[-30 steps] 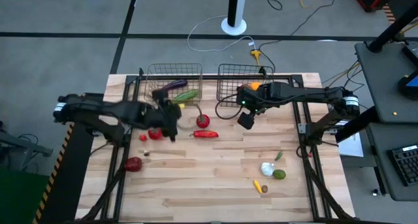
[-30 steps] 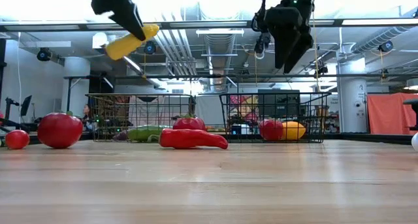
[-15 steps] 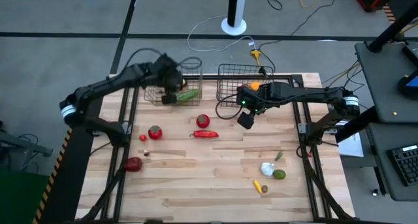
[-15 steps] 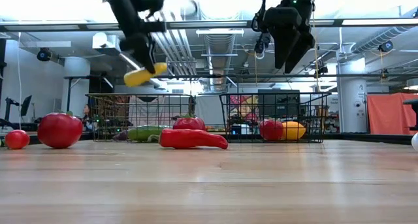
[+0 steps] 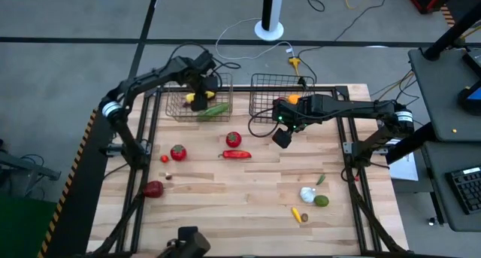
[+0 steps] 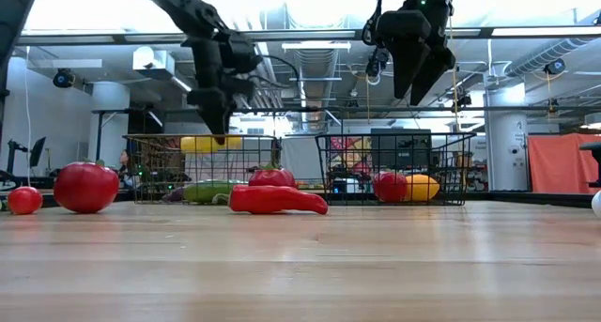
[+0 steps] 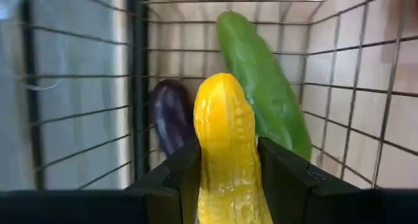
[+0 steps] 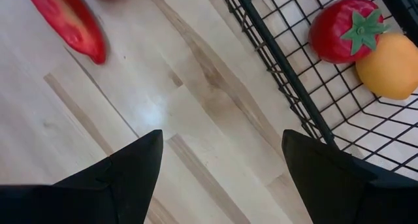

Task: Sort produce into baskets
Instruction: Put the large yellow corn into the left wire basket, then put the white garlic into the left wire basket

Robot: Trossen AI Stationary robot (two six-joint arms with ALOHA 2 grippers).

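My left fingers (image 7: pixel 228 178) clench yellow ridged corn (image 7: pixel 227 145) above dark wire basket (image 5: pixel 197 83); right fingers (image 8: pixel 219 168) spread; early release risks corn bouncing off rim

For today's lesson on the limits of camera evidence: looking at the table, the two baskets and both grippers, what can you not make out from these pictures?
- Corn: its lower end is cut off by the picture's bottom edge in the left wrist view.
- Eggplant: partly behind the corn there.
- Small item beside the yellow piece: too small to identify, high view.
- Right gripper: base cut off by the picture's edge, right wrist view.
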